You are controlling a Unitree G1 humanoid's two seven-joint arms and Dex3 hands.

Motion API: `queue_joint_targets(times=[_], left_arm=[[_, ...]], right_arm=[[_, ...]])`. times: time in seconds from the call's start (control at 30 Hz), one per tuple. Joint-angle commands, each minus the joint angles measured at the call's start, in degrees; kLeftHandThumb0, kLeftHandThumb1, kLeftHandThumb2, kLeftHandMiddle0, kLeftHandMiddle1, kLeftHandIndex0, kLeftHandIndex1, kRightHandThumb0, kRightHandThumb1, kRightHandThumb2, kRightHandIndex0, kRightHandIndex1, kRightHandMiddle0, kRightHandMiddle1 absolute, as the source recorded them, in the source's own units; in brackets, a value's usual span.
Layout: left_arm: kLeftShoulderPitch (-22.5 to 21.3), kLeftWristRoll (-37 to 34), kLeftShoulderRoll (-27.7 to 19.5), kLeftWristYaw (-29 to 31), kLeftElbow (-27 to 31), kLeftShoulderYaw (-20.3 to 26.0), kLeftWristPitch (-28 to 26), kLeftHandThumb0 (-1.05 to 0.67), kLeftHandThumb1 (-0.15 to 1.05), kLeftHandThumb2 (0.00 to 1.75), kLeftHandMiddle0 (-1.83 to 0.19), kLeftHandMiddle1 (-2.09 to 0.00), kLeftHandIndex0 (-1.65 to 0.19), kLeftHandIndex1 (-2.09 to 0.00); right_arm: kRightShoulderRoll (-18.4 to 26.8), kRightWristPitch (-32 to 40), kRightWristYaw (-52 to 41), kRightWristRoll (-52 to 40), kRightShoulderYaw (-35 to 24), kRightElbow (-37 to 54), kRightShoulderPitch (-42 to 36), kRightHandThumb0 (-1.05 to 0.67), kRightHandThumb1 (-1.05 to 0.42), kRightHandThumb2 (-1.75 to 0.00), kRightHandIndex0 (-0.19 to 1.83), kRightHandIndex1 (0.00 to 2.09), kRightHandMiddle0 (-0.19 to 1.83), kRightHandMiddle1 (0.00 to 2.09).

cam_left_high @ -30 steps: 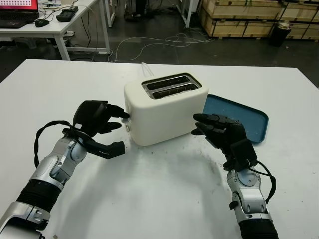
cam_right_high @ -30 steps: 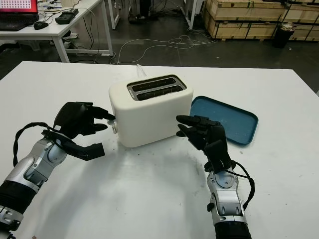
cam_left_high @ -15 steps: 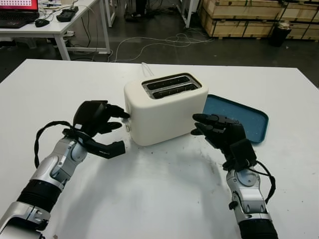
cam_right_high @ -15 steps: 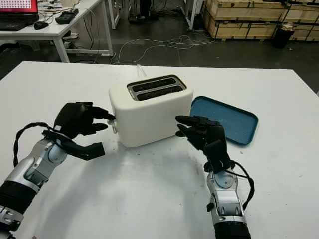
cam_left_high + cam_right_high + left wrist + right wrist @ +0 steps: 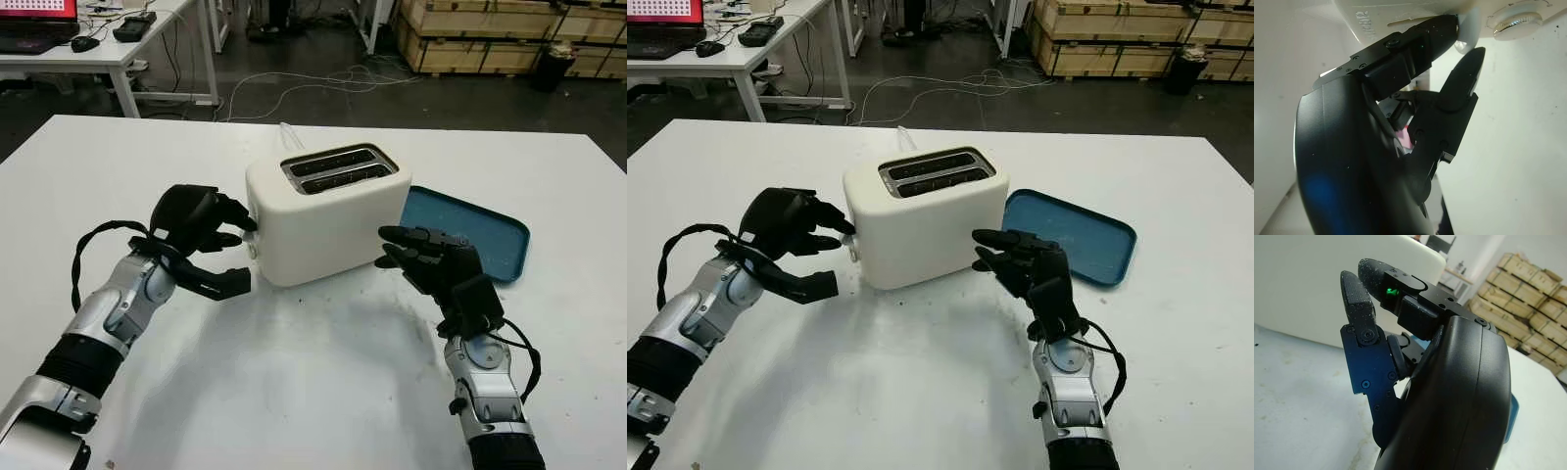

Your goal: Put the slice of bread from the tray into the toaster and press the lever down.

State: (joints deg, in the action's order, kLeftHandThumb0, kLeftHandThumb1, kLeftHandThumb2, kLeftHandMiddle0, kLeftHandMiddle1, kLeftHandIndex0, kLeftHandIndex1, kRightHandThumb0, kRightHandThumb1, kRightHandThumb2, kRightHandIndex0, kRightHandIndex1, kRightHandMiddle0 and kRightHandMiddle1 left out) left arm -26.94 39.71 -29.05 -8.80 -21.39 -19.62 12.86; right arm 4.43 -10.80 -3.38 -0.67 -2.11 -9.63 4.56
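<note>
A white two-slot toaster stands mid-table, and its slots look dark inside. My left hand is at the toaster's left end with curled fingers. One fingertip lies on the white lever knob, and a second finger sits just below it. The thumb reaches out lower, near the table. A blue tray lies bare to the right of the toaster. My right hand is partly closed and holds nothing, close to the toaster's right front corner and in front of the tray.
A round dial sits beside the lever on the toaster's end. A white cord runs off behind the toaster. The white table spreads out in front. Beyond it are a desk and wooden crates.
My left hand has edged right, closer against the toaster's end, with its fingers curling tighter at the lever. The right hand has barely moved.
</note>
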Motion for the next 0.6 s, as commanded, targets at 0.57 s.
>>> queue_joint_targets(times=[0.57], left_arm=[[-2.7,1.3,14.1,8.5,-3.8,-14.0,5.8,-0.28,0.77,0.01,-0.76,-1.72,-1.34,-0.02]], right_arm=[[-0.2,2.2,0.1,-0.6,-0.4,0.5,-0.2,-0.46,-0.84,0.0,1.05,0.74,1.25,0.0]])
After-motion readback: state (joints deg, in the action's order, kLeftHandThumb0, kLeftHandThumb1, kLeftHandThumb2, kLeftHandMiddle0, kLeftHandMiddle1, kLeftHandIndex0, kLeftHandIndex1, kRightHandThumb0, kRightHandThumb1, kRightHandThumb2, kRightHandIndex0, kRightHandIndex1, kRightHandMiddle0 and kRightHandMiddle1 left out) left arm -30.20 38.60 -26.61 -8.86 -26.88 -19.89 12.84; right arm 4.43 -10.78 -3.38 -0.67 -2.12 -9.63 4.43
